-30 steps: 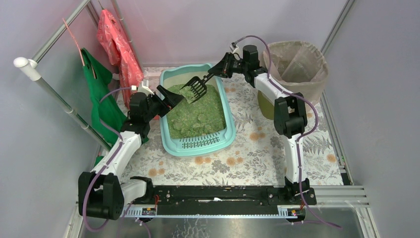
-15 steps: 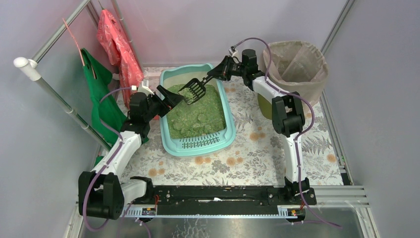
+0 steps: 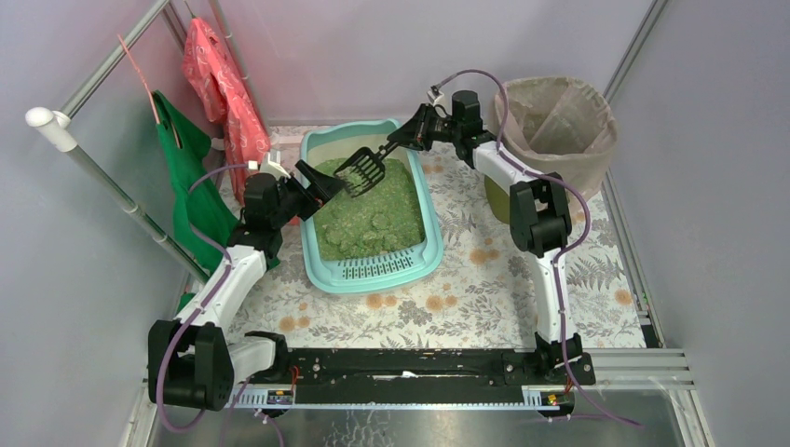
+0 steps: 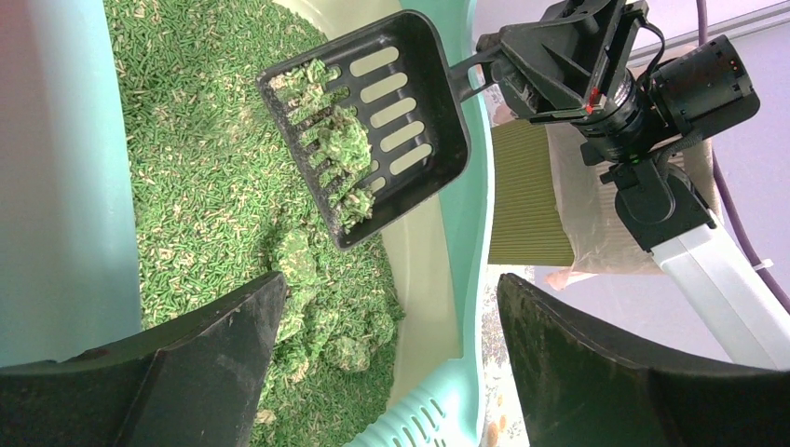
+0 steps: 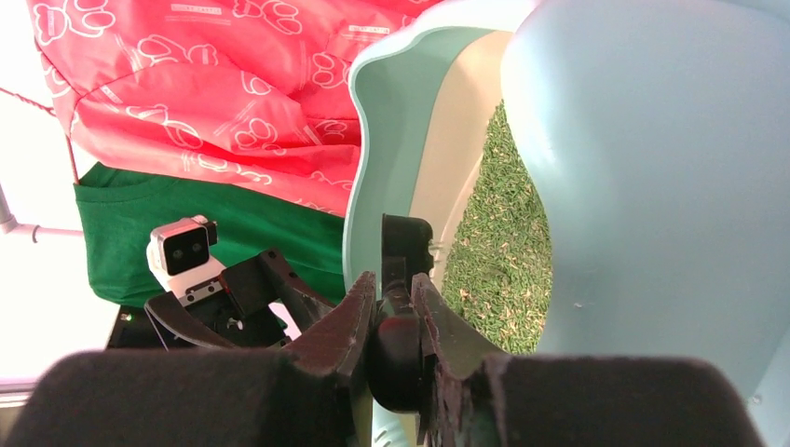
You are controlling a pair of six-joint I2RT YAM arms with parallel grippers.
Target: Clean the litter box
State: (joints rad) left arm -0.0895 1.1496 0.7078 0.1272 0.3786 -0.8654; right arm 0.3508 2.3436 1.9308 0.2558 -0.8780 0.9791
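The right pincer [image 5: 396, 307] holds the loaded scoop [image 4: 373, 121] above the box [image 3: 424, 251]; the left pincer [image 3: 314, 182], over the left part of the box, is wide. Dumping and more clumps [image 4: 317, 307] are left.

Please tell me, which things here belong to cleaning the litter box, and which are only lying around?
For the job: litter box; black slotted scoop with clumps, held by the right gripper; lined bin, probably for the waste.
Just around: green and pink clothes hanging on the left; floral mat.
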